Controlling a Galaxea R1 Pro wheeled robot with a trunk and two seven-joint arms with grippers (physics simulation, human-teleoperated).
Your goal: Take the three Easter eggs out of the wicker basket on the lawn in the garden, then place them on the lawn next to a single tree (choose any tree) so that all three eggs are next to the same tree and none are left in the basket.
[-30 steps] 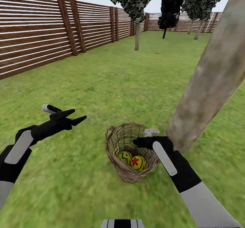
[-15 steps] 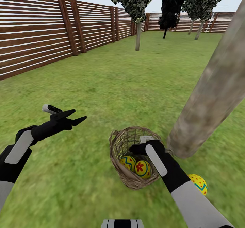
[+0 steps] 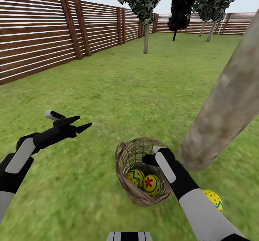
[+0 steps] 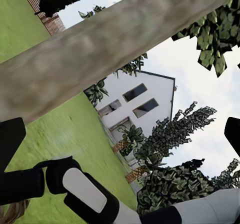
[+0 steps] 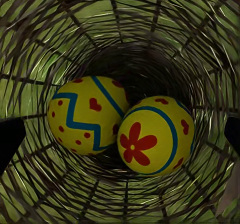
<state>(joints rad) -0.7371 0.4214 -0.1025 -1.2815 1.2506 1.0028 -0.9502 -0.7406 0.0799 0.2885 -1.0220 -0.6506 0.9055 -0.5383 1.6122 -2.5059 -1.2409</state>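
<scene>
At lower centre, the right gripper (image 3: 148,159), fingers spread, hung inside the basket (image 3: 126,156) above two eggs (image 5: 85,115) (image 5: 155,135). The left gripper (image 3: 82,123) stood open at left.

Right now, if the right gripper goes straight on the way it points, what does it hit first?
Probably the two Easter eggs at the bottom of the wicker basket. The right gripper points down into its mouth, open fingers framing them; depth is unclear.
</scene>
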